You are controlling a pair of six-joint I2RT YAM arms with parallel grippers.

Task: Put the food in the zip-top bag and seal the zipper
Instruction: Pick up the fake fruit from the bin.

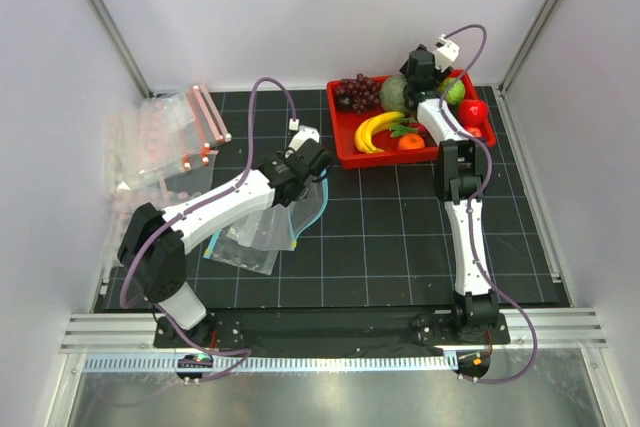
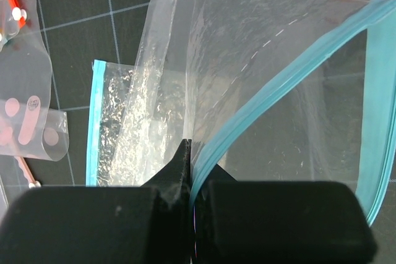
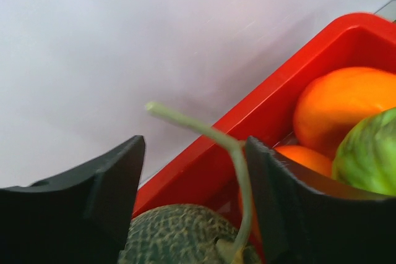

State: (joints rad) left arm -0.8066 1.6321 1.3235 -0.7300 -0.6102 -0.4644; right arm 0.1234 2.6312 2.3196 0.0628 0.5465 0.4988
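Note:
The clear zip-top bag [image 1: 283, 215] [image 2: 247, 47] hangs from my left gripper [image 1: 305, 159] [image 2: 190, 159], which is shut on its teal zipper [image 2: 278, 88] with the mouth gaping. The green melon [image 1: 395, 95] [image 3: 179, 233] sits in the red tray [image 1: 345, 147] with the banana [image 1: 375, 130] and red fruit [image 1: 472, 112]. My right gripper [image 1: 420, 72] [image 3: 195, 146] is open and straddles the melon's top. The melon's stem [image 3: 204, 131] rises between the fingers and brushes the right one.
Purple grapes [image 1: 357, 92], an orange fruit [image 3: 340, 100] and a green fruit [image 3: 371, 153] share the tray [image 3: 272, 91]. A second flat clear bag [image 1: 245, 242] [image 2: 124, 128] lies under the held one. Bags with pink-red strips [image 1: 180, 137] [image 2: 25, 115] are piled at the far left.

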